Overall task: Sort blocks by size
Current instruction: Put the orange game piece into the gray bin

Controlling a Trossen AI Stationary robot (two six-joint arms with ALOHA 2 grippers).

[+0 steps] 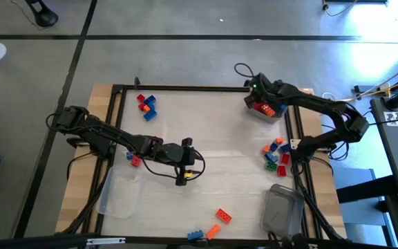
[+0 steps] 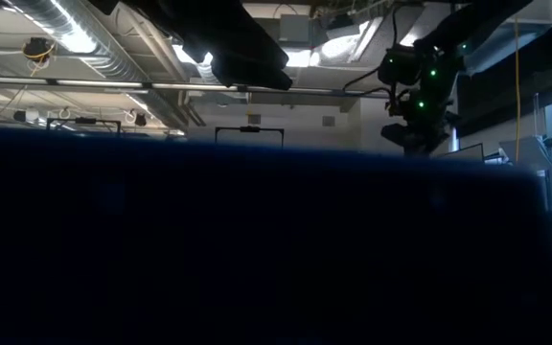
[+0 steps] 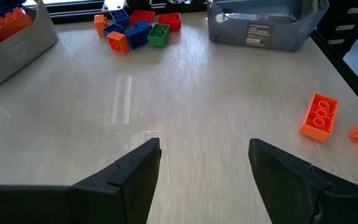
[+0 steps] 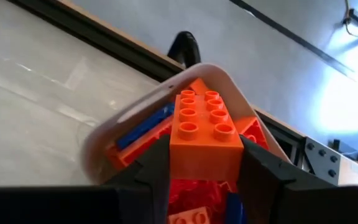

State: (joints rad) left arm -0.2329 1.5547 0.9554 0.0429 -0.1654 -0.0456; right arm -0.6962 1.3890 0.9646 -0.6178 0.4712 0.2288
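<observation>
The right gripper [image 4: 204, 168] is at the far right corner of the table, over a tub [image 1: 265, 109] of blocks, its fingers closed on an orange block [image 4: 202, 134]. The left gripper [image 3: 204, 165] hovers over the middle of the table [image 1: 213, 138], fingers spread wide and empty. Other blocks lie scattered: far left [image 1: 146, 106], right [image 1: 276, 153], and near edge [image 1: 213, 225].

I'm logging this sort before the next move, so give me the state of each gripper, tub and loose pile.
left gripper: open, empty, over bare table
right gripper: shut on orange block, above far tub
far tub: holds blocks
near right tub: looks empty
right pile: loose, unsorted
far pile: loose
</observation>
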